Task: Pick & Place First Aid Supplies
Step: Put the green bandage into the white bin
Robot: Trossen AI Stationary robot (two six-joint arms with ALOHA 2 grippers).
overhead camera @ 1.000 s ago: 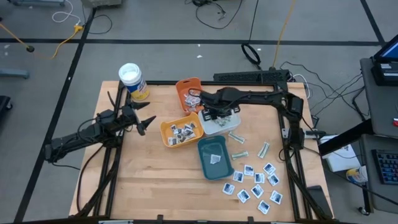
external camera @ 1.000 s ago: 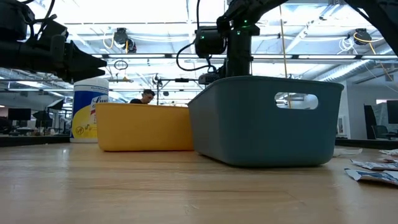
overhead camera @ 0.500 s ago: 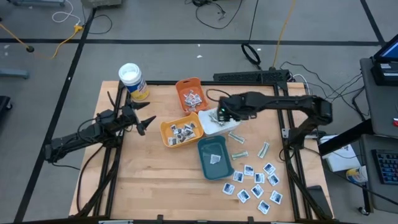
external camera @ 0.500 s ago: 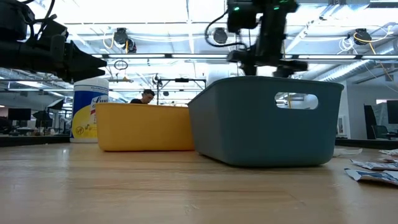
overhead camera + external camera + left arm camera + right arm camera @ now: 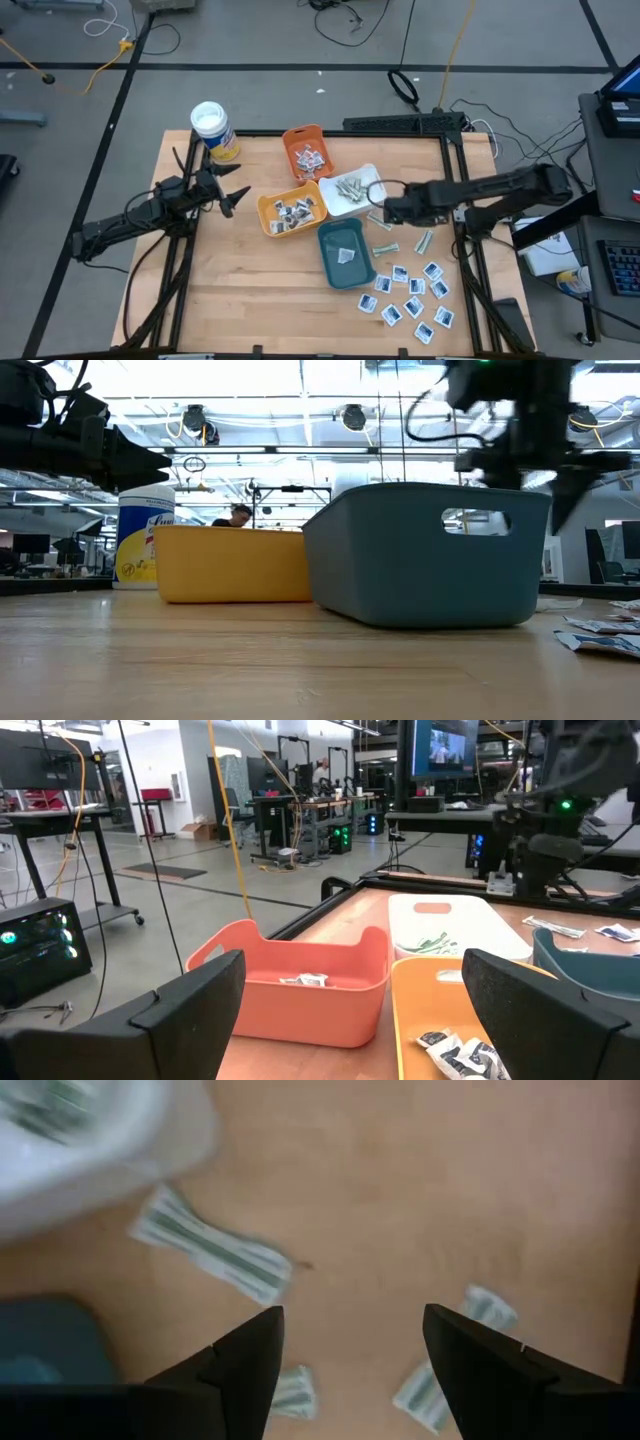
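Observation:
The first aid supplies lie in groups: pale grey-green strips loose on the table, more strips in the white tray, and square white sachets near the front right. In the right wrist view one strip lies beside the white tray and others lie farther off. My right gripper hangs open above the bare table between these strips, pointing down, with nothing between its fingers. My left gripper waits open and level at the table's left, facing the trays.
An orange tray, a yellow-orange tray and a teal tray hold packets at the table's middle. A white-lidded canister stands at the far left corner. Bare wood lies along the near left.
My right gripper has swung from over the white tray toward the table's right edge and a little nearer. It now hangs over the loose strips beside that tray, which shows uncovered again. Nothing on the table has shifted.

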